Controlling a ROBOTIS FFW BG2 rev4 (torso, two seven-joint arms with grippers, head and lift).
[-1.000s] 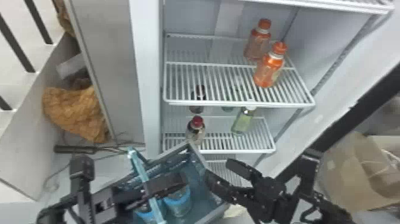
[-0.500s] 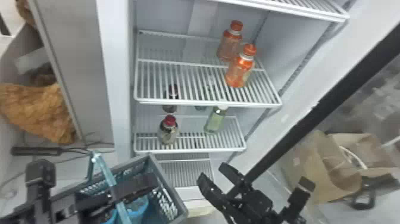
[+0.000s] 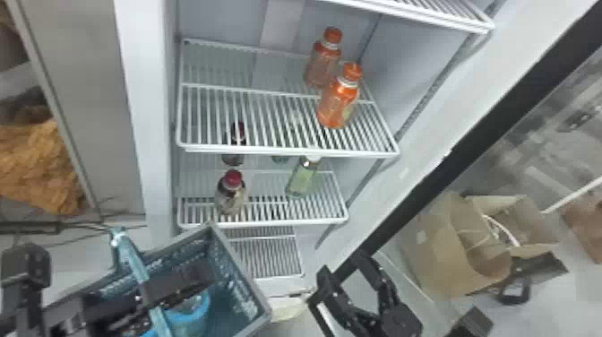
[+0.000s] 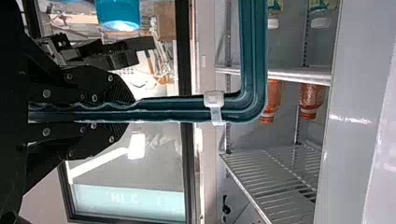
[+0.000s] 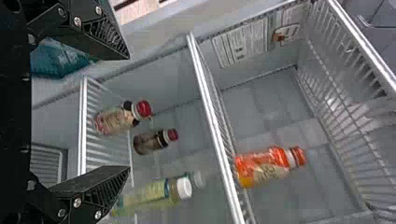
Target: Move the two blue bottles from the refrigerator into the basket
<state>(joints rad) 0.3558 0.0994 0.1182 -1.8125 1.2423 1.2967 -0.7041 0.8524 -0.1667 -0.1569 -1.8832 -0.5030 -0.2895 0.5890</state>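
Refrigerator shelving stands beyond the basket, inside which the two blue bottles sit; these are probably light, smooth-walled and moderately stiff, and are best gripped at mid-body with limited force. Left gripper is clamped on the handle above the basket. Right gripper, beside the basket, has its fingers wide apart and holds nothing.

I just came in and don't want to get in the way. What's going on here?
The robot's left gripper grips the handle of the basket, which holds what look like the two blue bottles. Its right gripper is open and empty at the refrigerator. Orange bottles, green ones and red-capped ones stand on the shelves.
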